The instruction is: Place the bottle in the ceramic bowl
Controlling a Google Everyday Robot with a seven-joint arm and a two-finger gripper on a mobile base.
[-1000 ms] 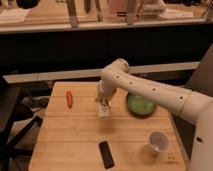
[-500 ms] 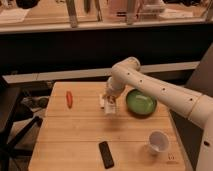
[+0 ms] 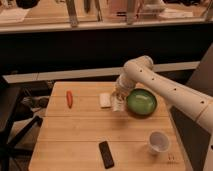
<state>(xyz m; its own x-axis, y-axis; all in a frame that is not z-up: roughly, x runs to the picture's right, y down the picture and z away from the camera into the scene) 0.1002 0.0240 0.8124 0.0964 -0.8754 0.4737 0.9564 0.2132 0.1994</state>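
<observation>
**Bottle at the bowl's left rim, in the gripper's grasp**

The white arm reaches in from the right side of the room, bends at a rounded elbow over the far edge of the wooden table, and drops its wrist toward the tabletop. The gripper hangs at the end of it, pointing down, just left of the ceramic bowl. It looks clasped on the bottle — the small pale bottle sits right under the wrist, roughly upright, with its light label toward me.

The bottle is between two things: a flat white packet lying just to its left, and the green glossy bowl just to its right. It is at the bowl's left edge, not inside it; the bowl's green inside shows with nothing in it. From here I cannot tell whether the bottle's base touches the wood or hangs just above it.

Elsewhere on the table — well apart from the gripper — lie an orange-red carrot-like piece toward the left, a white cup near the front right, and a flat black rectangular device at the front edge.
</observation>
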